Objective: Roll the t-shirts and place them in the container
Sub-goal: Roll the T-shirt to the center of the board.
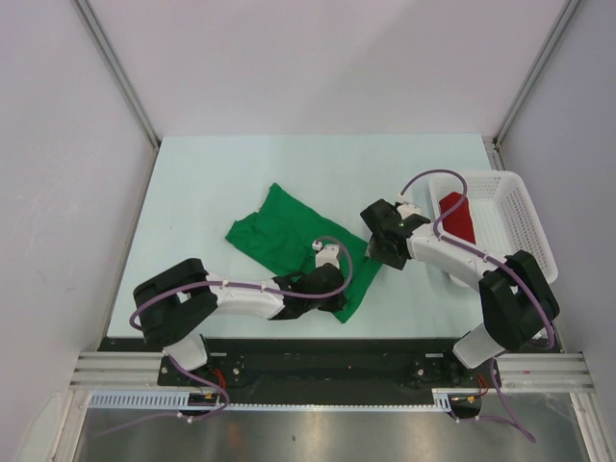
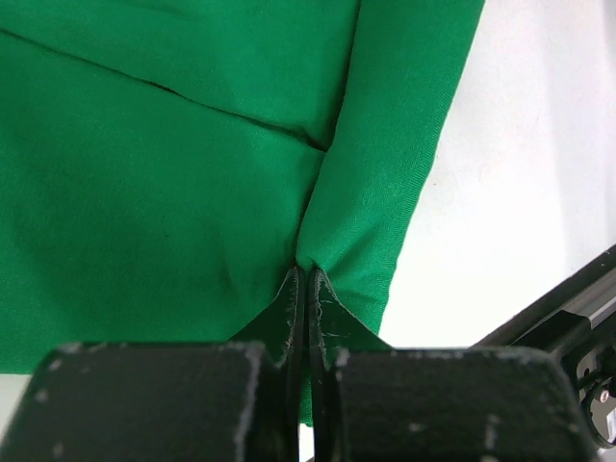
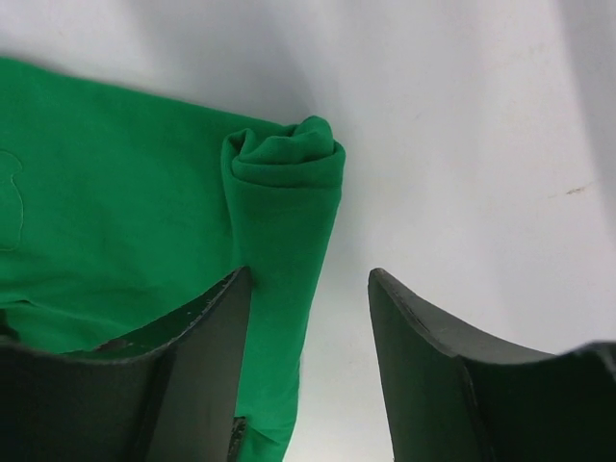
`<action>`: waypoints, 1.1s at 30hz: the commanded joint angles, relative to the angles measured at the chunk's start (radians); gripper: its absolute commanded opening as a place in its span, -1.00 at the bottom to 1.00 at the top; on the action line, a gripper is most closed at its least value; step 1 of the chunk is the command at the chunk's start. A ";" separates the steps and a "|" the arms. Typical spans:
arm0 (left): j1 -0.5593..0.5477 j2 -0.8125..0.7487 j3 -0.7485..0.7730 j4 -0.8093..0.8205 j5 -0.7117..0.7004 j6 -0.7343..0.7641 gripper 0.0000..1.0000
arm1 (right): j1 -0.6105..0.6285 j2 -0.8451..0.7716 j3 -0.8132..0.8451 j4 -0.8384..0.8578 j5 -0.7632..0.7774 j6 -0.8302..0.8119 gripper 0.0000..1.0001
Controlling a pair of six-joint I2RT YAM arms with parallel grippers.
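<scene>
Green shirt [image 1: 289, 236] lies part-spread on bench [image 1: 212, 183], one edge curled into a small roll. Red shirt [image 1: 458, 217] sits rolled in basket [image 1: 525, 207]. Left end effector [image 2: 306, 287] is pinched tight on a gathered green fold. Right end effector [image 3: 308, 289] stands agape over the roll's end, gripping nothing. Cloth looks light and limp, likely to unroll; best taken at the roll's ends.

Am counting two t-shirts: one green t-shirt [image 1: 284, 234] lying mid-frame, one red t-shirt [image 1: 456, 218] at right. Am logging one white mesh basket [image 1: 525, 207], also at right. Am tallying two grippers: left gripper [image 2: 306, 279], right gripper [image 3: 308, 279].
</scene>
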 commanded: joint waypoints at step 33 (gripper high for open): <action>-0.028 -0.196 0.082 -0.192 -0.090 0.238 0.05 | -0.053 0.228 0.102 0.043 -0.077 -0.013 -0.25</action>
